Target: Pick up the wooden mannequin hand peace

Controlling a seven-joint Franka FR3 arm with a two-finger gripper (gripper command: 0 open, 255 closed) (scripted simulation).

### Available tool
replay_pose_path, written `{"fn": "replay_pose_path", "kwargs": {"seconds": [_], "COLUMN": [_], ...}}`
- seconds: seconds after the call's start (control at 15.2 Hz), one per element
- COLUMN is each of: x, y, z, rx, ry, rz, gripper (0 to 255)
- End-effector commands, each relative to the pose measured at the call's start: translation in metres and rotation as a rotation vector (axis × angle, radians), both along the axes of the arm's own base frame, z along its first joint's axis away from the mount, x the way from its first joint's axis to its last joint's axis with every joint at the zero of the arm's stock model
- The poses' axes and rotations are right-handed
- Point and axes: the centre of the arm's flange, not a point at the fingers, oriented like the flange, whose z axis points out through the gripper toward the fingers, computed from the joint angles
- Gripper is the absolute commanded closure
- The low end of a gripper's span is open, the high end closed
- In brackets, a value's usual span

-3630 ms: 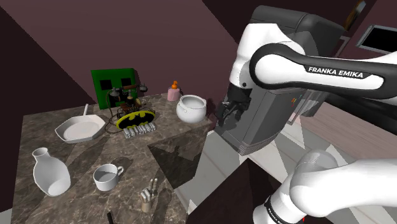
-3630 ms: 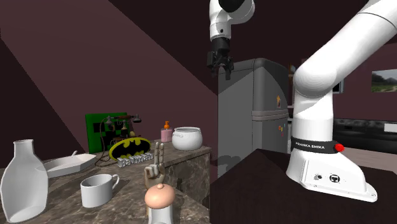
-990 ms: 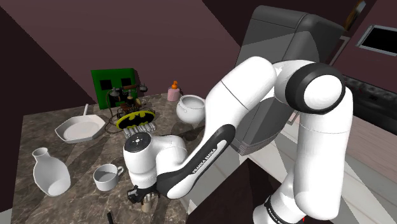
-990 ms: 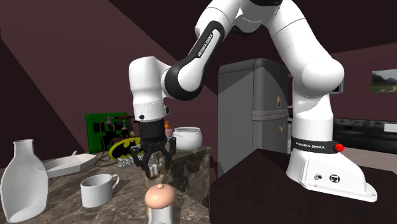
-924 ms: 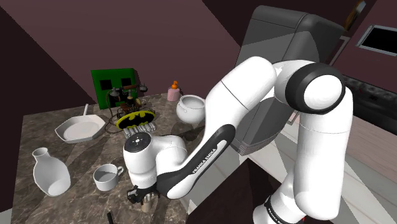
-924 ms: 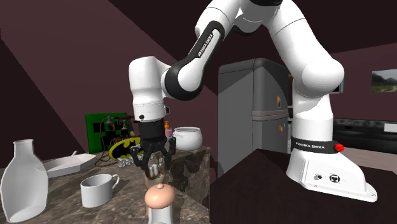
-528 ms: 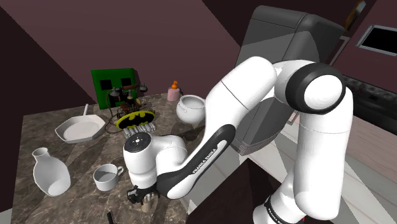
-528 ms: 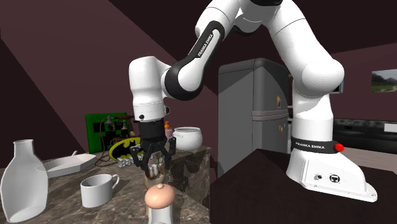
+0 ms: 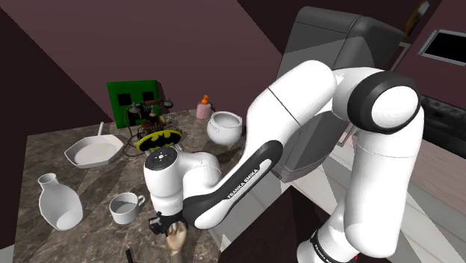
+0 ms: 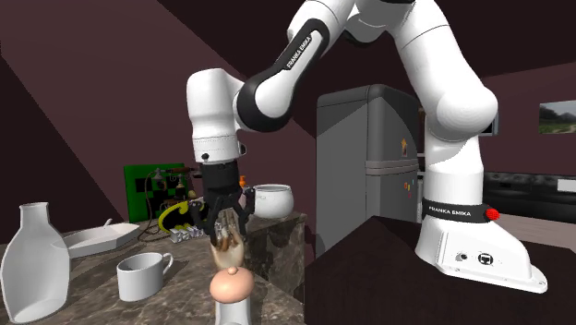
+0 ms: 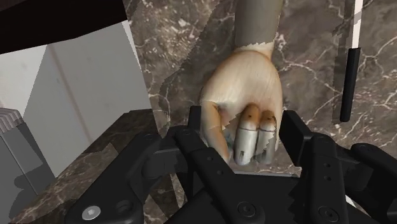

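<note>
operator: report the state of the jaws.

technician: clenched on the mannequin hand (image 11: 245,83). one black finger (image 11: 196,124) bears on one side of the tan palm and the other bears on the opposite side. the two extended digits of the mannequin hand sit between them, pointing into the gripper body.

operator: location of the mannequin hand?

technician: directly below the arm (image 9: 299,97), close to the edge of the surface (image 9: 45,146) that faces the stand, toward the near corner in the shoulder view. it is tipped over, with its grey base pointing sideways, toward the near side in the shoulder view. whether the base touches the surface cannot be told.

operator: nearest items?

technician: a thin dark rod (image 11: 348,83) lies flat on the surface beside the mannequin hand, apart from it. a white cup (image 9: 125,207) stands near, further in from that edge. a white vase (image 9: 58,202) stands beyond the cup, well apart from the jaws.

operator: items along the far edge?

technician: a green board (image 9: 131,101) stands upright at the far edge, with a yellow-and-black bat emblem (image 9: 160,138) in front of it. a white pan (image 9: 93,152) lies beside the emblem. a white pot (image 9: 224,128) and a pink bottle (image 9: 203,108) stand near the far corner on the stand side.
</note>
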Motion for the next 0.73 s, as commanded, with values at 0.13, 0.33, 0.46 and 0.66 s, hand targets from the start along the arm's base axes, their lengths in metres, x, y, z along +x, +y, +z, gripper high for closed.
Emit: {"fn": "replay_pose_path", "kwargs": {"seconds": [0.13, 0.33, 0.46, 0.66], "x": [0.0, 0.0, 0.0, 0.0], "y": [0.0, 0.0, 0.0, 0.0], "z": [0.021, 0.037, 0.047, 0.053], "rx": [0.0, 0.0, 0.0, 0.0], "ry": [0.0, 0.0, 0.0, 0.0], "rz": [0.0, 0.0, 0.0, 0.0], "gripper": [255, 255, 255, 255]}}
